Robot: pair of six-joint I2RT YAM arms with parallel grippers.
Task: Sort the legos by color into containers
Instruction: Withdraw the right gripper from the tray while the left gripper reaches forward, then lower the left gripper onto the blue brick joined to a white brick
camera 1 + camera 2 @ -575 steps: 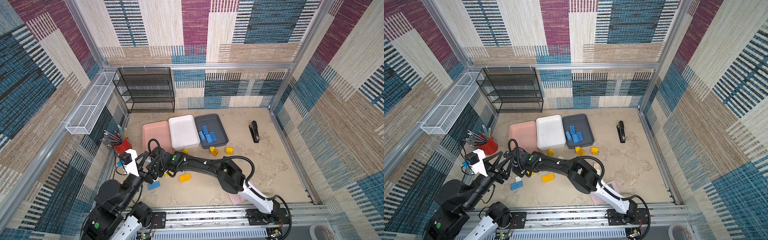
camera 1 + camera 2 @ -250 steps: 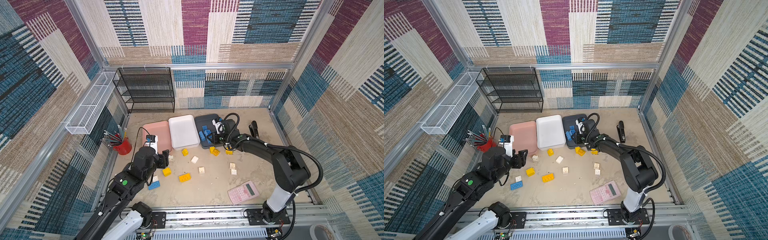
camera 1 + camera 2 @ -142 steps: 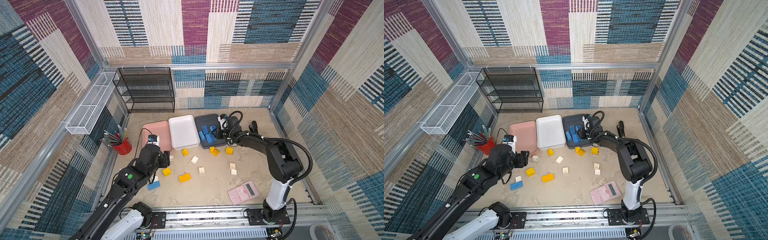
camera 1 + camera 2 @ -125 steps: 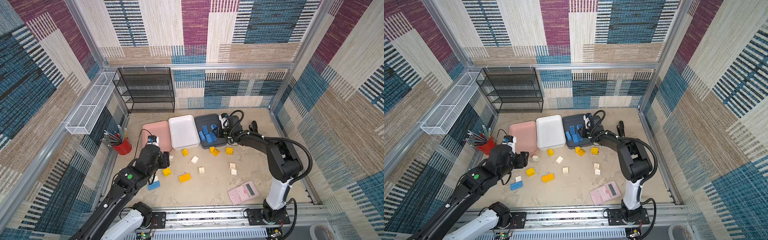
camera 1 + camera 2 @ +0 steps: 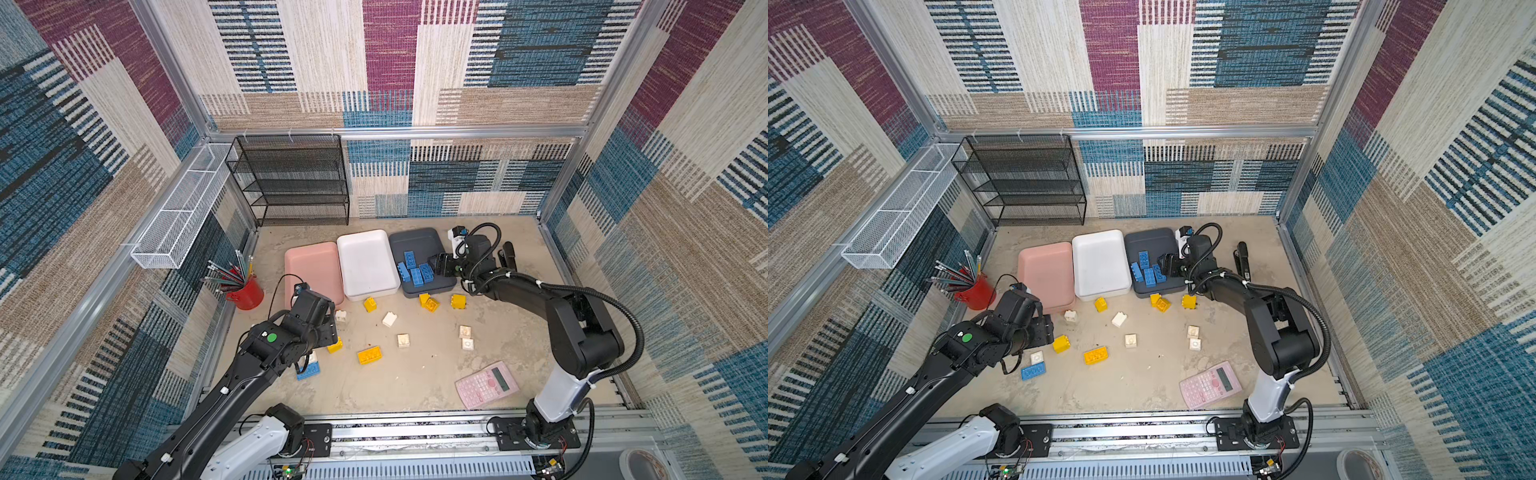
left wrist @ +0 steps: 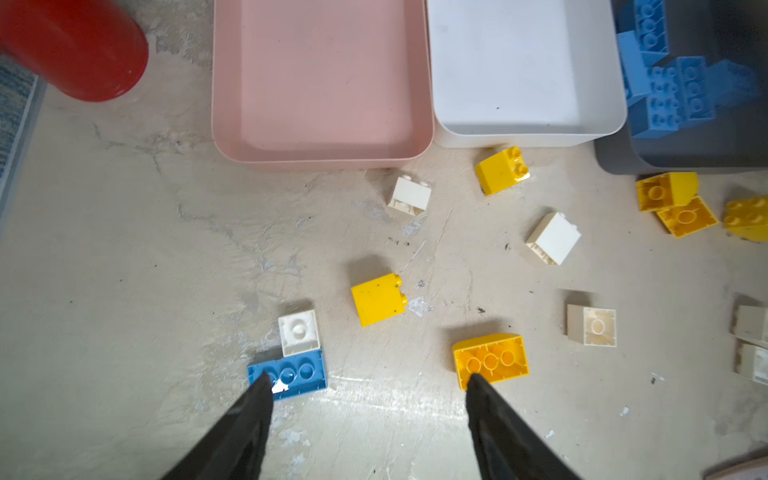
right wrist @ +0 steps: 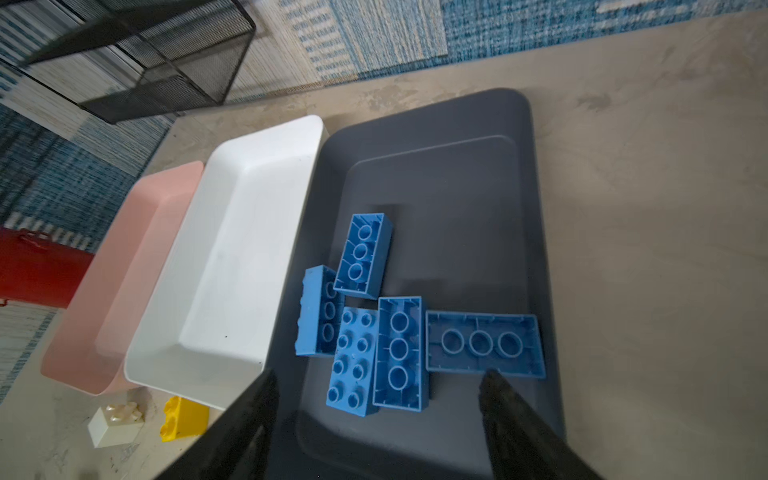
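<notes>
Likely light, rigid and slick, the loose blue brick (image 6: 286,374) lies studs-down well apart from the pink tray (image 6: 316,83), touching a white cube (image 6: 298,332), best pinched across its narrow width by the wide-open left gripper (image 6: 368,380) nearby; the right gripper (image 7: 378,374) hangs open and empty.

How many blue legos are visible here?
6. Five blue legos lie in the dark grey tray; one blue lego lies on the floor, beside a white lego, near the left claw. Others could be hidden.
</notes>
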